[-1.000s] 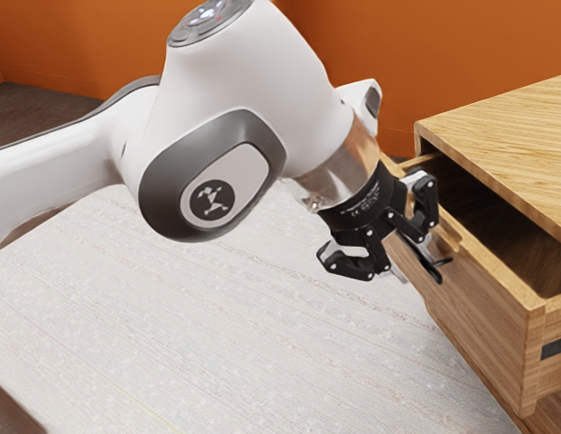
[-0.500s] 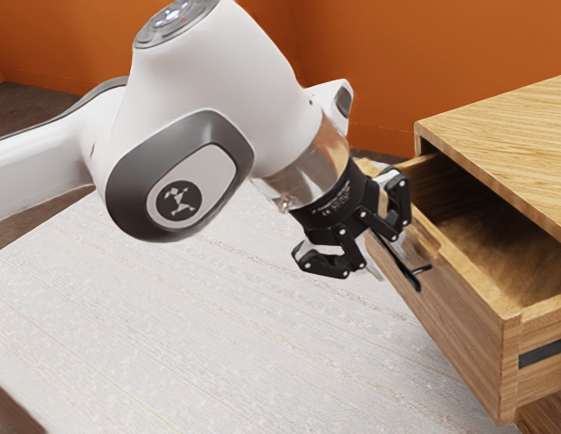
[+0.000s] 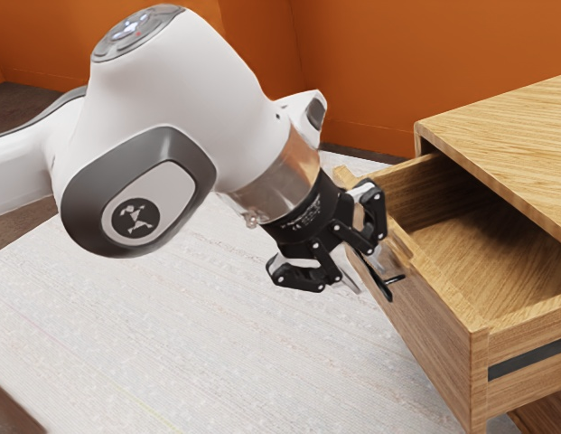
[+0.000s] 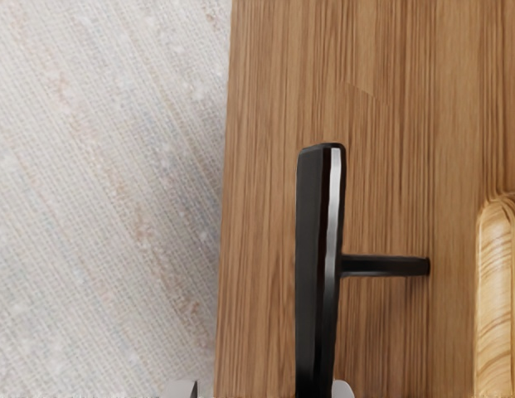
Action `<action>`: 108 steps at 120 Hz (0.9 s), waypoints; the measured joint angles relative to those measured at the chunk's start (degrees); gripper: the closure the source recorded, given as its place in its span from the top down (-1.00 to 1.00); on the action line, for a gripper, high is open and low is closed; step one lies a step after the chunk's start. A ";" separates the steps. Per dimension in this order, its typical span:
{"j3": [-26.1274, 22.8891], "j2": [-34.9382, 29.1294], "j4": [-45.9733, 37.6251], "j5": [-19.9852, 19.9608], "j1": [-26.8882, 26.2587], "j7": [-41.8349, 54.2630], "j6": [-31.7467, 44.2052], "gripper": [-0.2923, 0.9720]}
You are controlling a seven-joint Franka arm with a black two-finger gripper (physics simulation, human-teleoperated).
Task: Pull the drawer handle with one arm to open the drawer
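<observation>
The wooden drawer [image 3: 431, 334] stands pulled well out of the wooden cabinet [image 3: 510, 143], and its inside [image 3: 474, 260] holds nothing I can see. My black gripper [image 3: 377, 263] is at the drawer's front face, partly open, with one finger hooked behind the black bar handle [image 3: 393, 285]. In the wrist view the handle [image 4: 317, 274] runs straight out from under my hand, held off the drawer front [image 4: 390, 116] by a thin black post [image 4: 385, 266].
The cabinet stands at the exterior view's right on a pale woven surface [image 3: 190, 344]. That surface stretches toward the exterior view's left under my arm [image 3: 172, 136]. Orange walls [image 3: 425, 45] close off the back.
My hand has drawn back toward the exterior view's left with the handle in it, and the drawer has slid farther out of the cabinet.
</observation>
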 joint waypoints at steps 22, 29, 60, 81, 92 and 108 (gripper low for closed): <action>-0.01 -0.98 -0.94 0.15 -0.27 -0.33 -0.01 -0.36; -0.01 -1.49 -1.44 0.19 -0.30 -0.42 -0.01 -0.36; 0.00 -3.84 -3.75 1.16 -0.32 -0.80 0.03 -0.36; 0.00 -5.11 -4.82 1.32 -0.31 -0.98 0.05 -0.36; 0.00 -5.66 -5.40 1.47 -0.32 -1.06 0.06 -0.36; 0.00 -7.53 -7.02 1.92 -0.27 -1.15 0.06 -0.36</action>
